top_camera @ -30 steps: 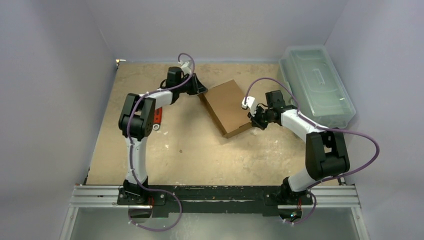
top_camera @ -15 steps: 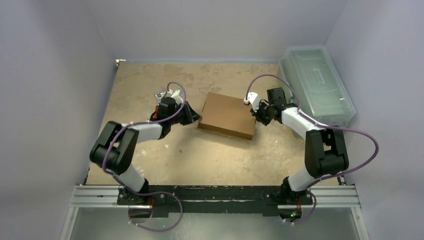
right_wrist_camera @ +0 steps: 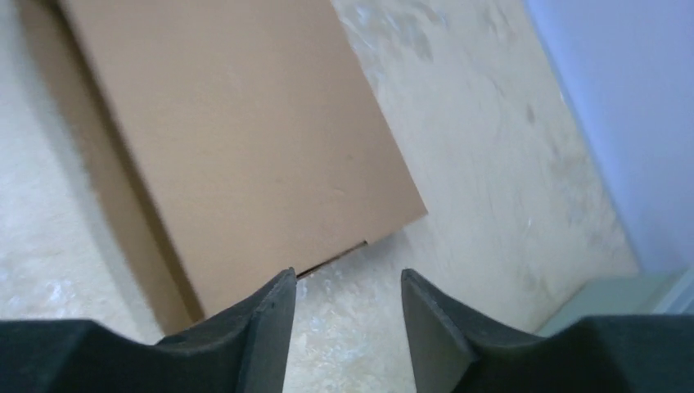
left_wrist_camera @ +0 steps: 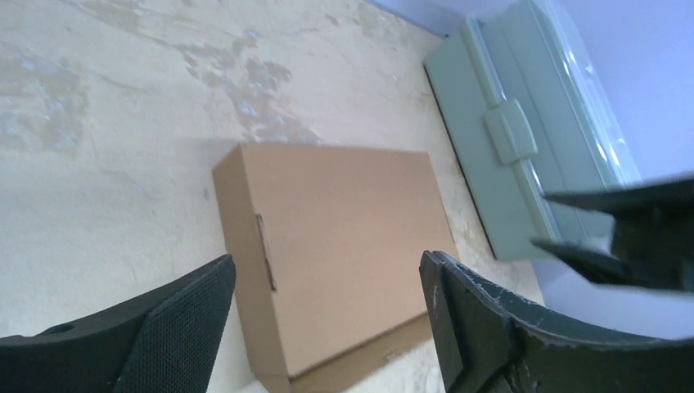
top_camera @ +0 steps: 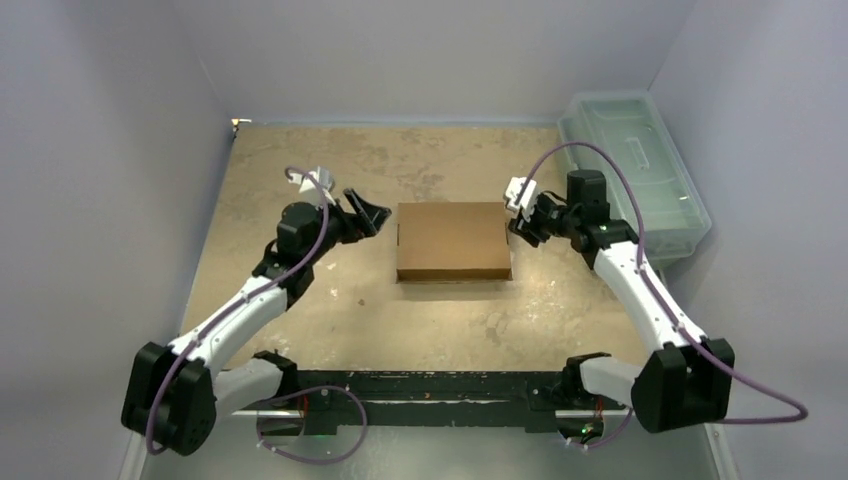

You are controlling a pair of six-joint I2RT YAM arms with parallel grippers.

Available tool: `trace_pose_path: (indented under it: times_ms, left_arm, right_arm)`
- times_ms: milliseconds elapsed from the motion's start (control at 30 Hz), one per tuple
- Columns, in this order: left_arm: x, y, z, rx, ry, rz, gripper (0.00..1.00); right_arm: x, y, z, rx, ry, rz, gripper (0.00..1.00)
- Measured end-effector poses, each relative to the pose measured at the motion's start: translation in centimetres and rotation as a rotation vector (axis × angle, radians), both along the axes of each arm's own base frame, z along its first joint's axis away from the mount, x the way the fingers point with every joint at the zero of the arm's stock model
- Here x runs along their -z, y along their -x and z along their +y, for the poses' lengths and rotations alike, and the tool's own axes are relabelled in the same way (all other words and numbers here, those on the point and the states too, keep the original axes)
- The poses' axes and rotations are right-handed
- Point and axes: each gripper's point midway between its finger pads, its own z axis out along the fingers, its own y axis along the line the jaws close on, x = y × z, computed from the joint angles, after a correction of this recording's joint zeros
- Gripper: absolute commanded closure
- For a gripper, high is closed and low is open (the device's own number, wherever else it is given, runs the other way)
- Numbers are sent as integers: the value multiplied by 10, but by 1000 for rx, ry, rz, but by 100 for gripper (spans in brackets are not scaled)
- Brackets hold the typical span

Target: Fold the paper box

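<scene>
Worn tan tabletop (top_camera: 440, 330), pale lilac walls around it. Paper box (top_camera: 452, 240) lies closed and flat at centre. Folding appears complete, with the box just turned straight by the arms. Left gripper (top_camera: 374, 214) is near the box's left edge, jaws wide apart and empty. Right gripper (top_camera: 521, 230) is just beside the right edge, jaws parted and empty. Count: one box, two grippers, one pale-green lidded bin (top_camera: 630, 165).
</scene>
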Motion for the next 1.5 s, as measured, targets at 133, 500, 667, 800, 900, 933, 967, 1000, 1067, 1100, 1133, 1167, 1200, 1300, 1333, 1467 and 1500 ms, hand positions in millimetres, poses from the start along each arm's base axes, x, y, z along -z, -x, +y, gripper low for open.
trace_pose_path:
  times_ms: [133, 500, 667, 800, 900, 933, 967, 1000, 1067, 1100, 1133, 1167, 1200, 1300, 1333, 1467, 1500]
  left_arm:
    - [5, -41, 2, 20, -33, 41, 14]
    - [40, -177, -66, 358, -164, 72, 44]
    - [109, -186, -78, 438, -158, 201, 58]
    - [148, -173, -79, 471, -146, 295, 63]
    - [157, -164, -79, 488, -135, 311, 66]
    - [161, -161, -79, 490, -130, 316, 67]
    - [165, -156, -78, 491, -125, 324, 68]
    - [167, -152, -78, 498, -116, 328, 69]
    - [167, -143, -76, 497, -111, 327, 71]
    - [168, -137, -74, 495, -109, 333, 72]
    - [169, -130, -72, 491, -104, 341, 73]
    - [169, -124, -71, 486, -97, 348, 74]
    - [169, -116, -68, 475, -91, 358, 74]
    - [171, -88, -57, 424, -60, 392, 73]
    - [171, -80, -54, 404, -49, 398, 73]
    - [172, -53, -42, 307, -1, 414, 68]
    - [171, -48, -41, 288, 15, 419, 66]
  right_arm:
    - [-3, 36, 17, -236, 4, -34, 27]
    - [66, 126, 37, -694, 1, 132, 66]
    - [78, 135, 47, -757, 12, 159, 98]
    - [89, 141, 66, -798, 60, 188, 100]
    - [100, 146, 84, -842, 113, 203, 100]
    - [105, 149, 89, -852, 130, 216, 100]
    - [110, 150, 93, -854, 149, 229, 100]
    - [116, 150, 96, -849, 168, 243, 100]
    - [126, 145, 99, -821, 207, 257, 100]
    - [130, 140, 99, -796, 231, 256, 100]
    - [132, 133, 100, -762, 252, 247, 100]
    - [133, 125, 101, -725, 268, 231, 100]
    - [133, 116, 100, -676, 285, 213, 100]
    - [128, 89, 96, -535, 322, 159, 100]
    - [126, 80, 92, -489, 333, 144, 100]
    - [119, 72, 79, -443, 340, 111, 90]
    - [117, 75, 77, -467, 342, 105, 86]
